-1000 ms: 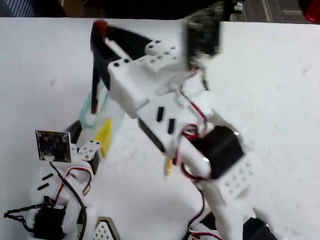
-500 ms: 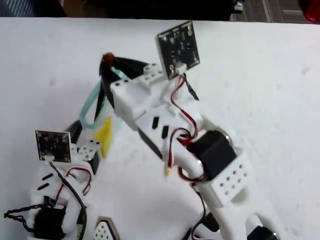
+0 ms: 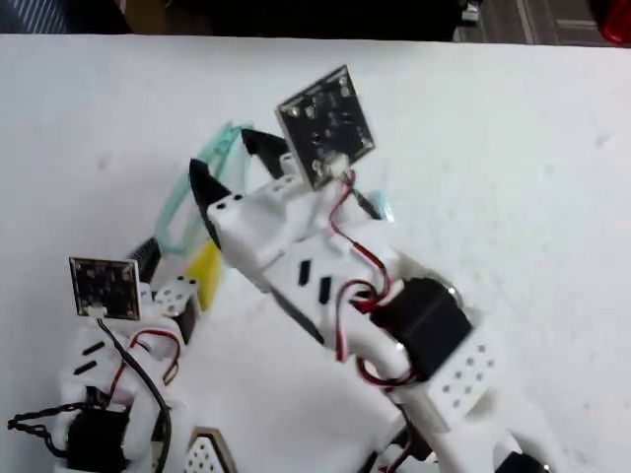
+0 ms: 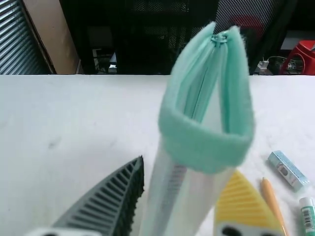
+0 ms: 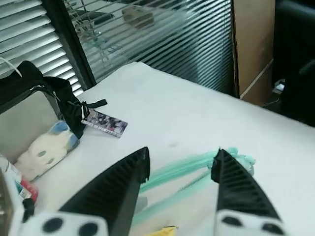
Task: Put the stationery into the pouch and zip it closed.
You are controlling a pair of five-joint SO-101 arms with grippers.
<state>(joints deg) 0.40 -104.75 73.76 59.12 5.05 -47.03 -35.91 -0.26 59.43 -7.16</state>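
Note:
The teal-rimmed clear pouch (image 4: 206,142) stands upright with its mouth open, and my left gripper (image 4: 187,169) is shut on its lower part between a grey finger and a yellow finger. In the high view the pouch (image 3: 192,192) rises from the left gripper (image 3: 177,258) at the lower left. My right gripper (image 3: 222,153) hangs just over the pouch's mouth, open, with nothing between its black fingers. From the right wrist, the right gripper (image 5: 182,155) has the teal rim (image 5: 197,164) right below it. A blue eraser (image 4: 288,169), a pencil (image 4: 271,199) and a small tube (image 4: 307,214) lie on the table beside the pouch.
The right arm's body (image 3: 394,315) covers the middle of the white table (image 3: 532,168). The blue eraser (image 3: 382,209) peeks out beside it. Farther off on the table are a black bag (image 5: 34,101), a plush toy (image 5: 47,145) and a card (image 5: 104,123).
The right gripper came down towards the pouch's mouth with a dark, red-tipped pen and has let it go. It now stands open, and its wrist has turned.

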